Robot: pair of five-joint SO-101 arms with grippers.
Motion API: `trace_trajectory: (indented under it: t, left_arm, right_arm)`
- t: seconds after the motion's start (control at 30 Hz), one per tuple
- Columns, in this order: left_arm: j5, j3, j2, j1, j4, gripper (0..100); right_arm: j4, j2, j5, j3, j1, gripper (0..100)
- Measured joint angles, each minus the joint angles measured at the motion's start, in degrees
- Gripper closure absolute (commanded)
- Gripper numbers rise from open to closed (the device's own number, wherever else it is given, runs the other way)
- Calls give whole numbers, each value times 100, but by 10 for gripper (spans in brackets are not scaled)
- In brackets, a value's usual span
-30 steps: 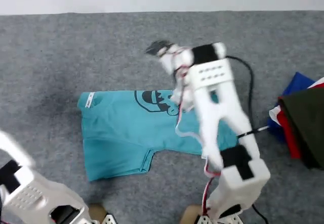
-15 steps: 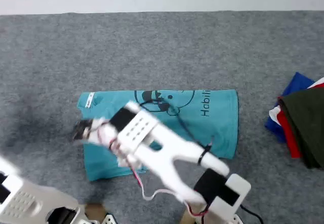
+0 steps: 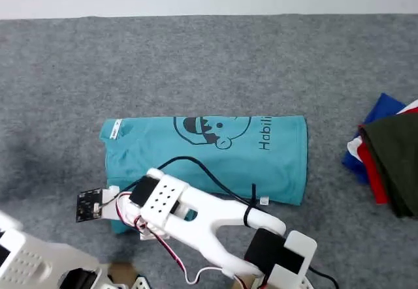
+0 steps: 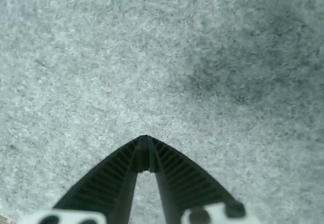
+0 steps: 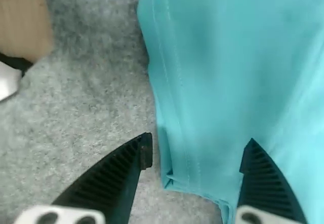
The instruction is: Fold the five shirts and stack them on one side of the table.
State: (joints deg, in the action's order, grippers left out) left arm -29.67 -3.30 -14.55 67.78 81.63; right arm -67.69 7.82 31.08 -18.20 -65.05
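The grey tabletop carries a teal shirt folded in half at centre and a pile of shirts at its edge. The cloth looks soft, light and limp, so pinch the hemmed corner, which the right hand straddles, wide open. The left hand is closed.

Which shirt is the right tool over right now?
The teal shirt, folded in half, alone; the open right tool straddles its corner. The other shirts sit heaped together, well away.

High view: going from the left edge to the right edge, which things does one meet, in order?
Left arm → teal shirt → pile of folded shirts. The right arm lies over the teal shirt, so it is left out.
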Motion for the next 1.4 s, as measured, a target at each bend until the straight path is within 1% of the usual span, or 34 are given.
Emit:
trace_trajectory:
  t: [0.33,0.43,0.5,0.67,0.77,0.9,1.0,1.4]
  left_arm:
    - [-18,0,0,35,0,998]
    - [-18,0,0,35,0,998]
    - [-18,0,0,35,0,998]
    - [-9,0,0,211,0,998]
    - [-9,0,0,290,0,998]
    - [-9,0,0,325,0,998]
    - [-18,0,0,325,0,998]
    - [-18,0,0,325,0,998]
  right_arm:
    - [589,0,0,-563,-9,710]
    - [721,246,0,-563,-9,712]
    - [738,396,0,-545,-9,734]
    - [589,695,-9,-88,176,863]
    - [519,826,26,211,264,902]
    - [501,862,369,316,273,953]
    - [501,870,484,369,273,983]
    - [466,888,527,545,378,987]
